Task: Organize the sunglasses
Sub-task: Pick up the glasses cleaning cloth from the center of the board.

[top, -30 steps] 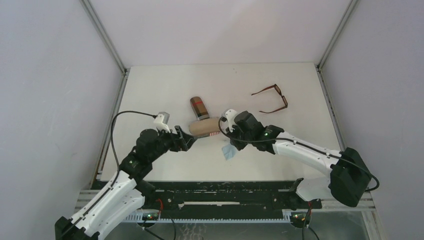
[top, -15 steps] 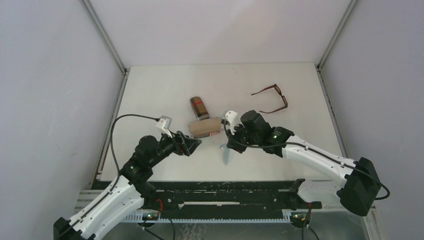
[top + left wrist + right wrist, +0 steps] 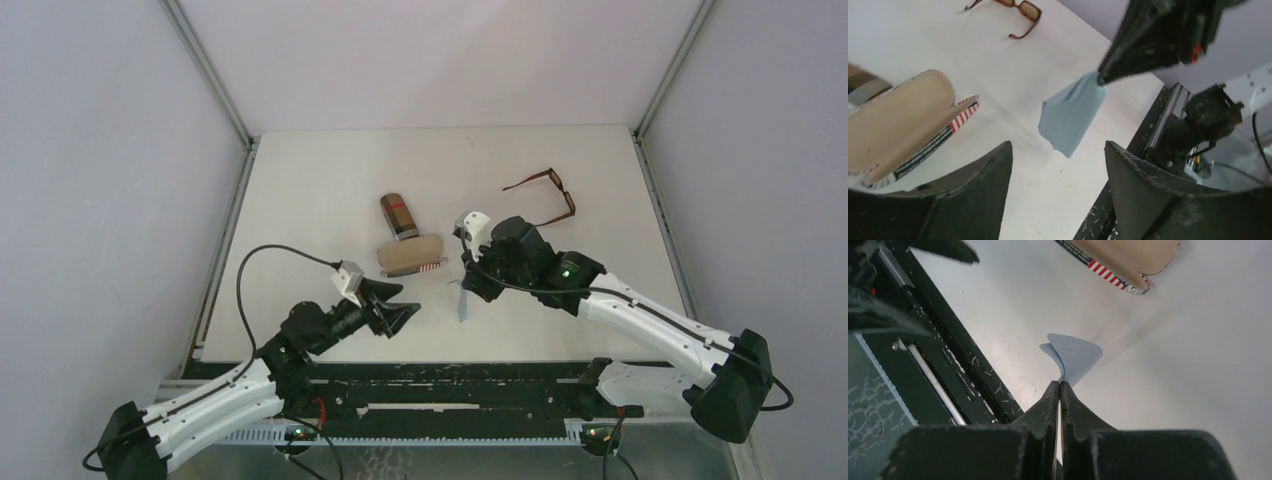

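Now | sunglasses (image 3: 545, 196): one pair (brown), near table (image 3: 320, 180) edge | cases (image 3: 410, 255) (image 3: 399, 216): two | cloth (image 3: 1075, 355): one, pinched in right gripper (image 3: 1059, 386) | left gripper (image 3: 405, 308) spread, empty

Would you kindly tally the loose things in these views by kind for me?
Sunglasses: 1, the brown pair
Cases: 2, the flag-print case and the brown case
Cloths: 1, the light blue cloth, pinched in the right gripper
Total: 4
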Controlling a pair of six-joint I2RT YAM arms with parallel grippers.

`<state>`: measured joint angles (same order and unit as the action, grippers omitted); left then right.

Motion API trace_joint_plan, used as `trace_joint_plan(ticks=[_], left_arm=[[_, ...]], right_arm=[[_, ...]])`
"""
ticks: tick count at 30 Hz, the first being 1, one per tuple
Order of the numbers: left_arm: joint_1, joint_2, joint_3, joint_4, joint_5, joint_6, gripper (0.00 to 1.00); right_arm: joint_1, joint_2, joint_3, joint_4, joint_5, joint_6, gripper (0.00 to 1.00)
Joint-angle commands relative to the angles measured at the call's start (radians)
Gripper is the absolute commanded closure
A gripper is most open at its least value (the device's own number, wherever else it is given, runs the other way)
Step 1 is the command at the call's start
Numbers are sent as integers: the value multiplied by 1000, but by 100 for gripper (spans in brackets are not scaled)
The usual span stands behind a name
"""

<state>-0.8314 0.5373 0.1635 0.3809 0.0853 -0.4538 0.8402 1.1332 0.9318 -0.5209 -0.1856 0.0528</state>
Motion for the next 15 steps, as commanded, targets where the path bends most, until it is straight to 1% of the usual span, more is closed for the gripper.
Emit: trace_joint_plan(ticks=[1,4,6,12,15], left_arm=[[-104,-18,-49,275,27,271,32],[-168,3,-40,313,20,410,41],[-192,38,-29,339,32,466,48],[-240,141,36,356,48,548,63],[-256,176,64,355,47,566,68]], right_arm=[[8,-64,60,8,79,110,100],[16,-92,71,11,96,158,100],[31,-108,84,4,97,161,100],[84,-154,102,-12,131,145,100],[104,-175,107,-7,132,143,100]])
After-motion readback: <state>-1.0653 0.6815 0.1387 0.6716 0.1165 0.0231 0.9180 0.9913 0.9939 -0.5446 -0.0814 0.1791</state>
